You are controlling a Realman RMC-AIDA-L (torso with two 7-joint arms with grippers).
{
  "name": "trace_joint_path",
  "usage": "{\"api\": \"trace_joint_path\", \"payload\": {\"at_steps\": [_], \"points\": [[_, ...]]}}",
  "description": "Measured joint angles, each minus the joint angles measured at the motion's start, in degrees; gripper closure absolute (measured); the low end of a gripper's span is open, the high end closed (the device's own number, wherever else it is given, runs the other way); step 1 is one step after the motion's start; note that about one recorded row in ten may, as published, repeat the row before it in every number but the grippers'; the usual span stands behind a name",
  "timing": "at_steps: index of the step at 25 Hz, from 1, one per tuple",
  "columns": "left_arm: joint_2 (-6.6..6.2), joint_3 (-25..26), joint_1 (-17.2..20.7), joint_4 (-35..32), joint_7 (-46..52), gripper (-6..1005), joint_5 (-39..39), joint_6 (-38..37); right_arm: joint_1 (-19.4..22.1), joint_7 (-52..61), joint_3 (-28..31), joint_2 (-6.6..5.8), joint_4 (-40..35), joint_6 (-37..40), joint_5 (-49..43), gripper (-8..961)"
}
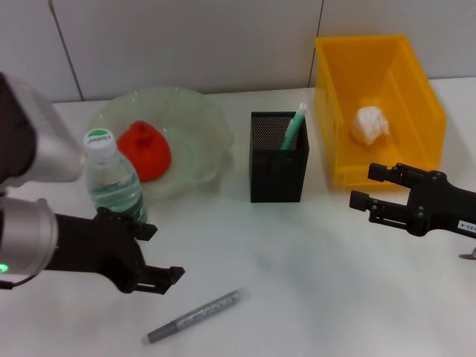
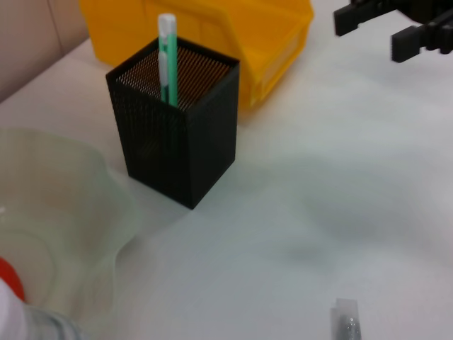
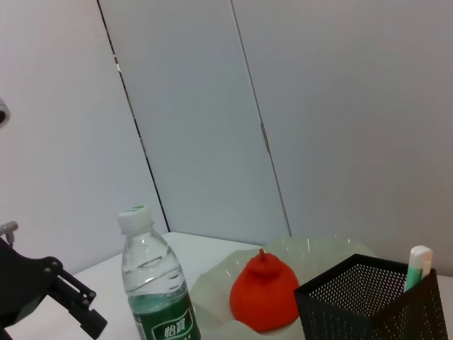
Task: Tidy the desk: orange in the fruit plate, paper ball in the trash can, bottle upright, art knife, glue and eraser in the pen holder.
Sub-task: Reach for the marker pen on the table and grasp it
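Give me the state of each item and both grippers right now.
Bottle: upright, capped.
Orange: in plate.
Paper ball: in bin.
Green item: standing in holder.
Grey pen: lying on table.
Left gripper: open, empty.
Right gripper: open, empty.

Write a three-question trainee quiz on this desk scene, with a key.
1. True or false: the bottle stands upright.
2. Where is the paper ball? A) on the table B) in the yellow bin C) in the pen holder
3. Fill in: the grey pen-like tool lies on the ____, in front of the left claw.

Key: 1 true; 2 B; 3 table. The right claw is open near the bin.
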State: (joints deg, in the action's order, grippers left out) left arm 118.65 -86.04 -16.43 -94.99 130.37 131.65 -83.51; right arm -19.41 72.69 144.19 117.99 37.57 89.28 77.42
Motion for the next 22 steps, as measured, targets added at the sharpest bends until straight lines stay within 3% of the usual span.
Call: {"api": "trace_joint_path", "payload": {"at_steps": [4,13,22], "points": [[0.00,-2.16,-1.90,0.00,2.83,227,1.45,-0.16,0.06,-0.13,0.55,0.16,-0.05,-0.05,0.01,186],[0.19,-12.80,-7.91,-0.87,12.38,227,9.68,-0.81,0.02,-1.46,0.83,0.31,-0.72,-0.16,0.02,186],[0.52,-17.89,-12.63,0.22,19.35,226,13.24,-3.26,-0.15,-2.39,0.96,0.32,-2.37,-0.21,0.02,186]]}}
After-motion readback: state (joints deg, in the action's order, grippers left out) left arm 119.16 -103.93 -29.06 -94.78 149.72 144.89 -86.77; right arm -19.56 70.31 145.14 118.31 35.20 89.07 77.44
